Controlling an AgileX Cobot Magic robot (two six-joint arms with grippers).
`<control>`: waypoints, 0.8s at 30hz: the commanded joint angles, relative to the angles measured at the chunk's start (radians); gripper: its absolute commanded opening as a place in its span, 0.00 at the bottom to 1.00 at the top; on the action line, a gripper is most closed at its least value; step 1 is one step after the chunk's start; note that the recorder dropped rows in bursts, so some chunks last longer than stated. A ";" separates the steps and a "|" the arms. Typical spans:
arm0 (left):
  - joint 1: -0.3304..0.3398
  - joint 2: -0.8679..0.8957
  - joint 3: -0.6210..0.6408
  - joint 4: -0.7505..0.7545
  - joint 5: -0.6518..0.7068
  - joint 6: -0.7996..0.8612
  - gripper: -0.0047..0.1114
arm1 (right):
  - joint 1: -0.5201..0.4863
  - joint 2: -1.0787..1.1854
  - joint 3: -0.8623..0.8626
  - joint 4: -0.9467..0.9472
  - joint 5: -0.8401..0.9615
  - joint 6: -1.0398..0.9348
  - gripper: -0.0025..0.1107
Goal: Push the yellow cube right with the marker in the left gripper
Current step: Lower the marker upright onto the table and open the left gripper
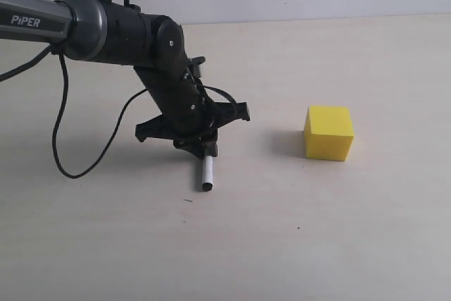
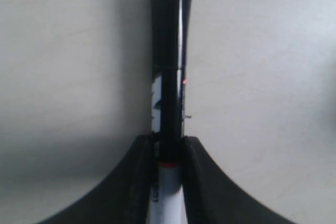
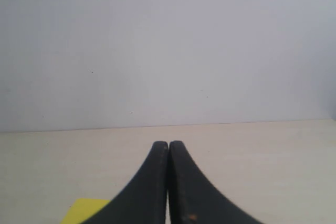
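Now the left gripper (image 1: 204, 147) is closed tight on the marker (image 1: 208, 173). Its two black fingers (image 2: 137, 174) press on the marker from both sides, with only the marker between them. They hold it part way along, so a long piece sticks out past the fingertips. In the exterior view that piece is white with a dark end, and it points toward the front. It lies about level. The dark end is right down at the table top, but I cannot tell if it touches. In the left wrist view the marker looks mostly dark, with a bit of white print and a tiny red spot on it. White shows low down between the fingers.

The yellow cube (image 1: 329, 133) sits flat on the table. It is off to the right of the marker and well apart from it. Nothing touches the cube. Bare table lies between the marker's end and the cube.

The big black and grey arm comes in from the left side of the exterior view. A thin black cable (image 1: 62, 125) hangs from it in a loop.

The right gripper (image 3: 168, 148) only shows in the right wrist view. Its two black fingers are pressed together, and it holds nothing. A small yellow corner of the cube peeks out beside one finger there. A pale wall (image 3: 168, 51) stands behind the table.
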 commanded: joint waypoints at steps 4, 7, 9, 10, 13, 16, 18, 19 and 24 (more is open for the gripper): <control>-0.004 0.004 -0.004 -0.008 0.011 0.004 0.32 | -0.005 -0.005 0.005 -0.002 -0.005 -0.002 0.02; -0.004 0.004 -0.004 -0.008 0.009 0.004 0.37 | -0.005 -0.005 0.005 -0.002 -0.005 -0.002 0.02; -0.004 0.004 -0.004 -0.008 0.007 0.004 0.38 | -0.005 -0.005 0.005 -0.002 -0.005 -0.002 0.02; -0.004 0.004 -0.004 -0.008 0.007 0.004 0.39 | -0.005 -0.005 0.005 -0.002 -0.005 -0.002 0.02; -0.004 0.004 -0.004 -0.008 0.007 0.004 0.39 | -0.005 -0.005 0.005 -0.002 -0.005 -0.002 0.02; -0.004 0.004 -0.004 -0.008 0.005 0.004 0.39 | -0.005 -0.005 0.005 -0.002 -0.005 -0.002 0.02; -0.004 0.004 -0.004 -0.008 0.005 0.004 0.39 | -0.005 -0.005 0.005 -0.002 -0.005 -0.002 0.02; -0.004 0.004 -0.004 -0.008 0.005 0.004 0.39 | -0.005 -0.005 0.005 -0.002 -0.005 -0.002 0.02; -0.004 0.004 -0.004 -0.008 0.005 0.004 0.39 | -0.005 -0.005 0.005 -0.002 -0.005 -0.002 0.02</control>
